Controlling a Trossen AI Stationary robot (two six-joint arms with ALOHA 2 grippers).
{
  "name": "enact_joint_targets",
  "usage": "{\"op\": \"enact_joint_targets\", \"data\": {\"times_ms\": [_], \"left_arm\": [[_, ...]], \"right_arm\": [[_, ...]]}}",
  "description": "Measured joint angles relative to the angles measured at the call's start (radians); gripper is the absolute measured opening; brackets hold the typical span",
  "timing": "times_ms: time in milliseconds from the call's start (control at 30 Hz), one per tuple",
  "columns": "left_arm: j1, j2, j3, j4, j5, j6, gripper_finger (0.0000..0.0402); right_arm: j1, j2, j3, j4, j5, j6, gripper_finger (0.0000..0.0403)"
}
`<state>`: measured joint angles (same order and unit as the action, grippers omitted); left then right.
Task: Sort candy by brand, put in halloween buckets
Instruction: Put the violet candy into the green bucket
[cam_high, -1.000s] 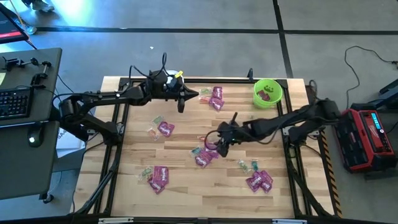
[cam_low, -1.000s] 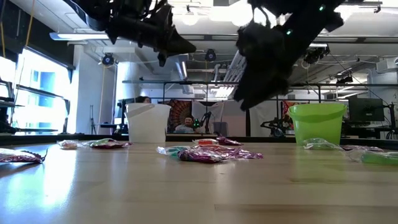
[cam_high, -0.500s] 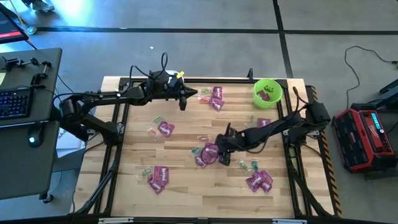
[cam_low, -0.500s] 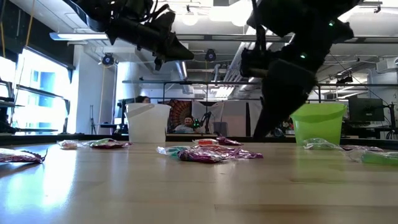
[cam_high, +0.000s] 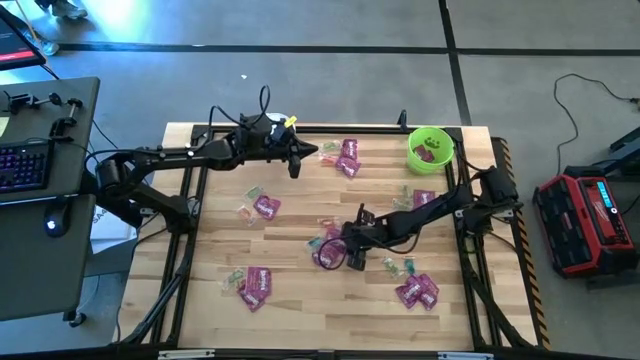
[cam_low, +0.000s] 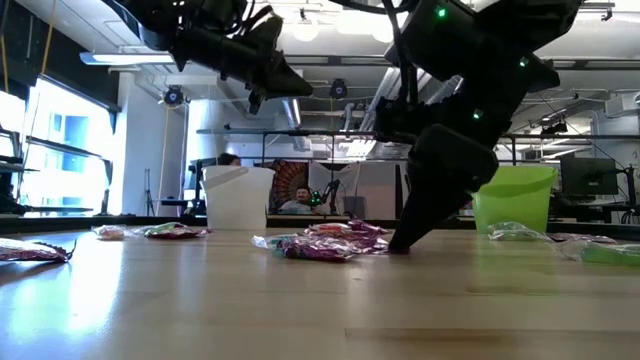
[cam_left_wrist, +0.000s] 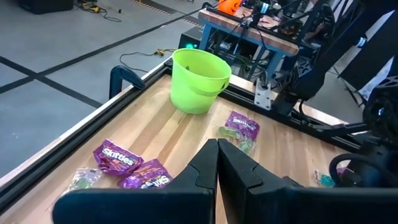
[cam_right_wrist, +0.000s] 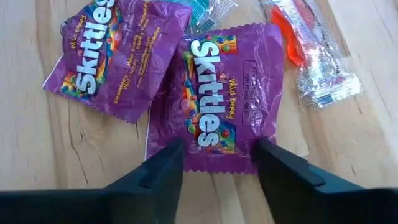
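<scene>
Since a moment ago the right gripper (cam_high: 345, 252) has dropped from above the middle of the table down to the tabletop, its fingertips now straddling a flat magenta-purple Skittles packet (cam_right_wrist: 214, 99) with the jaws spread, one finger (cam_right_wrist: 163, 165) on each side of the packet's near edge, not yet pinching it. A second purple packet (cam_right_wrist: 112, 53) lies just beside it on the left, and a clear-wrapped orange-red sweet (cam_right_wrist: 314, 56) lies just to the right. More purple packets (cam_high: 254, 283) are scattered over the light wooden table (cam_high: 300, 320). The bright lime green round bucket (cam_high: 430, 148) stands at the far right corner; the white translucent bucket (cam_low: 238, 197) stands far left. The left gripper (cam_high: 292, 167) hovers clenched, empty, above the far edge
</scene>
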<state>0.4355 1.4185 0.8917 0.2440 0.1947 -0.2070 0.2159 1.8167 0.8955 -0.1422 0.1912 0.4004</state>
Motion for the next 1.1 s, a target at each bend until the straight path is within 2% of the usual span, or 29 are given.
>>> {"op": "enact_joint_targets", "data": {"times_ms": [233, 300, 400, 533, 767, 1100], "left_arm": [[-0.008, 0.000, 0.000, 0.001, -0.002, -0.028, 0.0000], [-0.012, 0.000, 0.000, 0.000, -0.002, -0.027, 0.0000], [-0.017, 0.000, 0.000, 0.000, -0.001, -0.044, 0.0000], [-0.029, 0.000, 0.000, 0.000, 0.000, -0.087, 0.0000], [-0.063, 0.000, 0.000, -0.027, 0.020, -0.088, 0.0000], [-0.103, 0.000, 0.000, -0.144, 0.207, -0.089, 0.0000]], "right_arm": [[-0.013, 0.001, -0.001, -0.008, -0.020, 0.047, 0.0022], [-0.012, -0.001, 0.008, -0.023, -0.021, 0.048, 0.0009], [-0.014, 0.001, 0.043, -0.078, -0.035, 0.061, 0.0015], [-0.014, 0.004, 0.116, -0.189, -0.045, 0.094, 0.0002], [-0.013, 0.004, 0.242, -0.274, -0.047, 0.220, 0.0020], [0.011, 0.002, 0.349, -0.410, 0.000, 0.525, 0.0082]]}}
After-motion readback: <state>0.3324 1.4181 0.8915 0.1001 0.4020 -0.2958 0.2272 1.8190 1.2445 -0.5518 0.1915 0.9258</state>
